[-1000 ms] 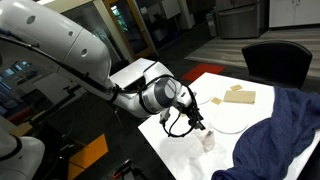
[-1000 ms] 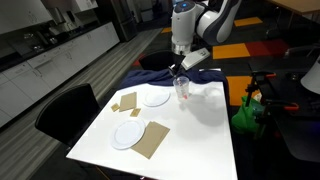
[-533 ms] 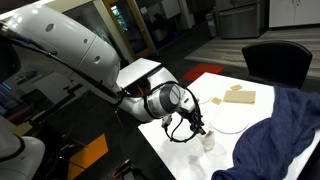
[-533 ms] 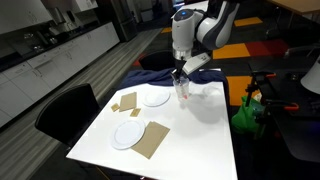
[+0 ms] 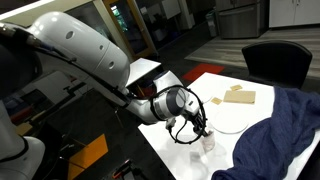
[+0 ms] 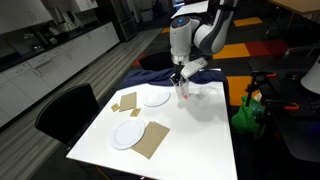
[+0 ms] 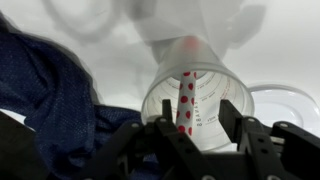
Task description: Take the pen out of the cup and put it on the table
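The clear cup (image 7: 200,95) stands on the white table (image 6: 200,130) with the red-pink dotted pen (image 7: 186,100) upright inside it. In the wrist view my gripper (image 7: 198,122) is open directly over the cup's mouth, one finger (image 7: 166,112) beside the pen and the other at the far side of the rim. In both exterior views the gripper (image 5: 203,131) (image 6: 182,78) points down just above the cup (image 5: 208,144) (image 6: 184,93). Nothing is held.
A dark blue cloth (image 5: 285,125) (image 7: 50,90) lies beside the cup. Two white plates (image 6: 155,99) (image 6: 128,134) and tan cardboard pieces (image 6: 152,140) (image 5: 238,95) lie on the table. Black chairs (image 5: 275,60) (image 6: 65,110) stand at its edges.
My gripper has come down a little closer to the cup's mouth. The cup and pen have not moved.
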